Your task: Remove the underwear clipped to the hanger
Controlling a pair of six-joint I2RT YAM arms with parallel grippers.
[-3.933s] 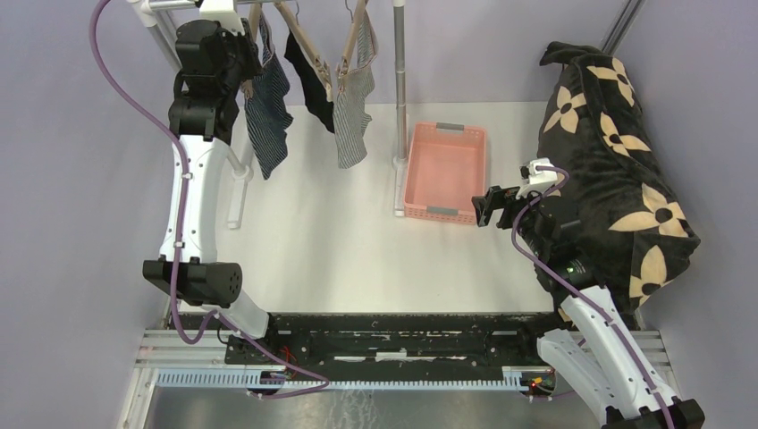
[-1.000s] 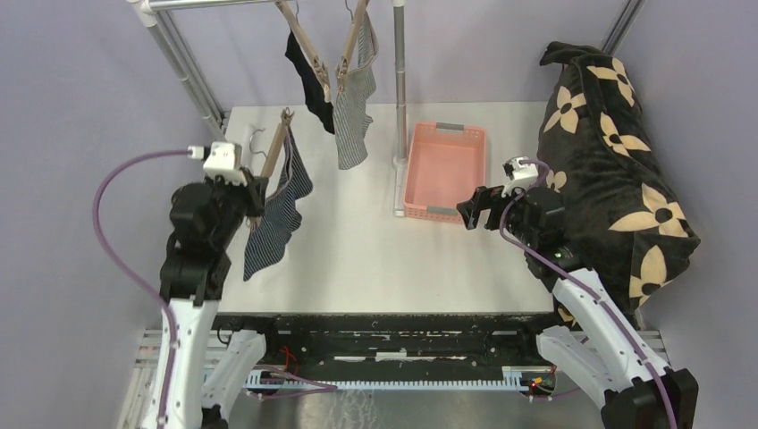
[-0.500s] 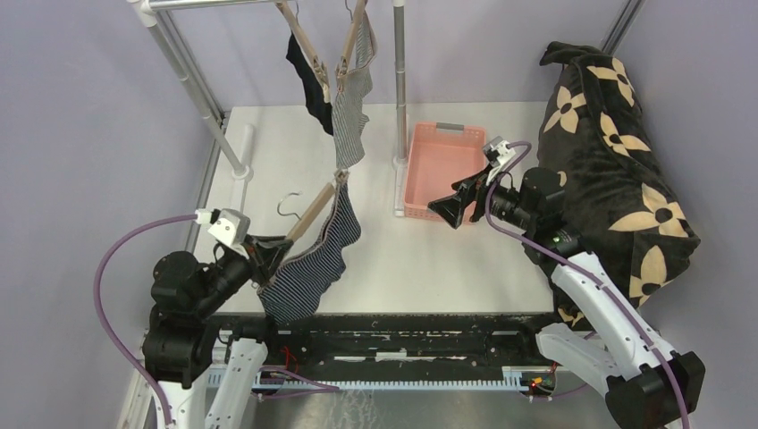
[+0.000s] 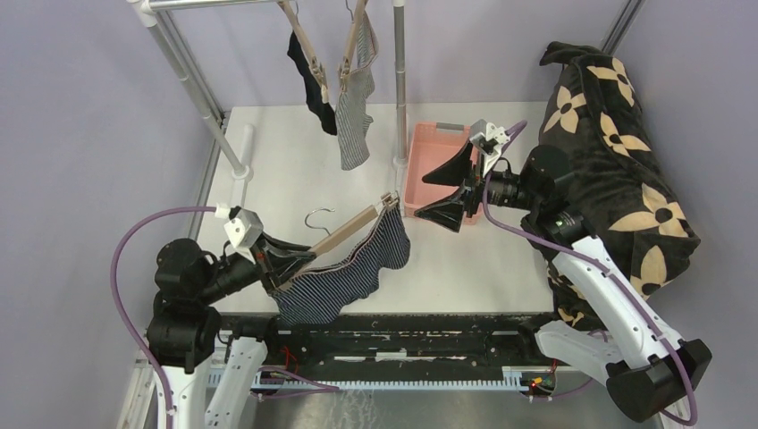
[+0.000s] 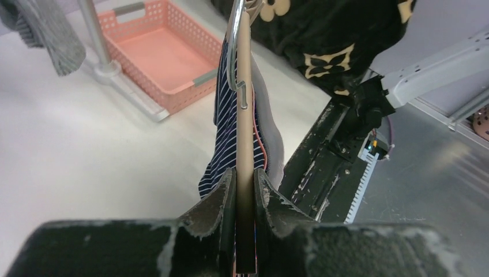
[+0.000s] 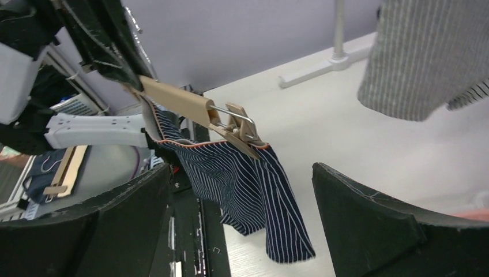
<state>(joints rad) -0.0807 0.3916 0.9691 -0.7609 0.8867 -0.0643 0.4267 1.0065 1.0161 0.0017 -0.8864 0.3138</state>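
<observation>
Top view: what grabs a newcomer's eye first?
The left tool, shut on a wooden hanger, holds the navy striped briefs at front left. The right tool gapes wide open beside the hanger's clip end. At the back, black briefs and grey striped briefs hang from the rail.

Table [image 4: 295, 170]: rack post [image 4: 399, 80] at 12 o'clock, rail [image 4: 197, 4] overhead toward 11. First hung briefs [image 4: 310, 80] at 11, second hung briefs [image 4: 355, 121] just beside at 12, both above table. Basket [image 4: 435, 130] on table at 1, just beside post foot. Cushion [image 4: 617, 152] at 3, along table edge. Left gripper [image 4: 275, 271] at 7, around end of hanger [image 4: 344, 234]. Hanger slants toward centre, clipped briefs [image 4: 344, 281] beneath it, toward 6. Right gripper [image 4: 447, 190] at 2, above basket's near end, apart from hanger.
</observation>
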